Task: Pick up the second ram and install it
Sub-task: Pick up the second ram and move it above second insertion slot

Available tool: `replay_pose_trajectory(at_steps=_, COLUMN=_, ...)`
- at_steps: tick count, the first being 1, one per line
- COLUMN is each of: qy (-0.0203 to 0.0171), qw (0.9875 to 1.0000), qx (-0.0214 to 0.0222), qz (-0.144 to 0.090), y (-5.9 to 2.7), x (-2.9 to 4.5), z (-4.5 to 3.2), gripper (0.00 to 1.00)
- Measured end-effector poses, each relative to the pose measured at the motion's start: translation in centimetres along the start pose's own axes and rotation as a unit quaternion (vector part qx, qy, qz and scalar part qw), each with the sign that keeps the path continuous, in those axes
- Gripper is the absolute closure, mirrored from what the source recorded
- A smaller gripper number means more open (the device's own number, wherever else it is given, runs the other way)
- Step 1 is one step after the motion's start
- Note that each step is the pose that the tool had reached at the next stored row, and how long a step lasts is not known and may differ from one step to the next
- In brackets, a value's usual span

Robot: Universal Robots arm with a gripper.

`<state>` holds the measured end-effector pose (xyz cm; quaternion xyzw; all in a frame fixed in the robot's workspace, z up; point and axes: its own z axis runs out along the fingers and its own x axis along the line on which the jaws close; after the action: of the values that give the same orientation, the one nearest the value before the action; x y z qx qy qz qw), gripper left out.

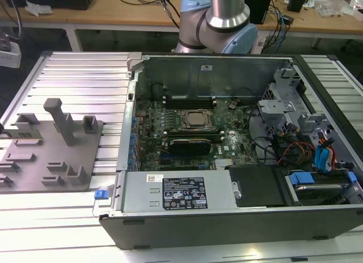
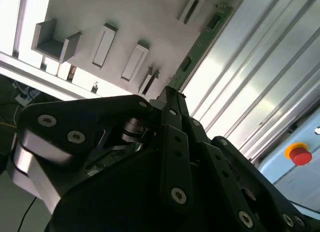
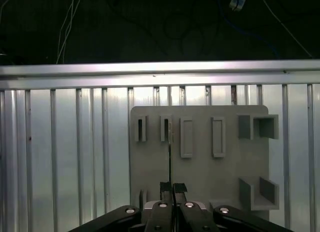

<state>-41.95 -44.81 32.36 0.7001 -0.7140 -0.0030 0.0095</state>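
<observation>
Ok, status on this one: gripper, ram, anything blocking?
Gripper shut on the second ram. Ram held out over the gray fixture tray. Nothing seen in the way.

Counted 1 ram stick (image 2: 202, 42), 1 gripper (image 3: 173, 186), 1 gray holder plate (image 3: 200, 172) carrying 4 narrow slots (image 3: 141, 129), 2 wider frames (image 3: 186, 137) and 2 open boxes (image 3: 265, 127), 1 red button (image 2: 301, 154), 1 open computer case (image 1: 227, 223), 1 processor (image 1: 197, 119), 1 black card (image 1: 190, 144).
</observation>
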Motion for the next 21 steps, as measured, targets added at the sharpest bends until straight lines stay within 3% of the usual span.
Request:
replay_pose_trajectory(at_steps=3, qy=0.0, qw=1.0, qx=0.0, qz=0.0, y=0.0, x=0.0, z=-0.05, gripper=0.91)
replay_pose_trajectory(at_steps=13, qy=0.0, qw=1.0, qx=0.0001, qz=0.0, y=0.03, x=0.02, z=-1.99, gripper=0.91)
replay_pose_trajectory(at_steps=18, qy=0.0002, qw=1.0, qx=-0.0003, qz=0.0, y=0.04, x=0.02, z=-2.23, gripper=0.91)
replay_pose_trajectory(at_steps=21, qy=0.0, qw=1.0, qx=0.0, qz=0.0, y=0.05, x=0.03, z=-3.18, gripper=0.91)
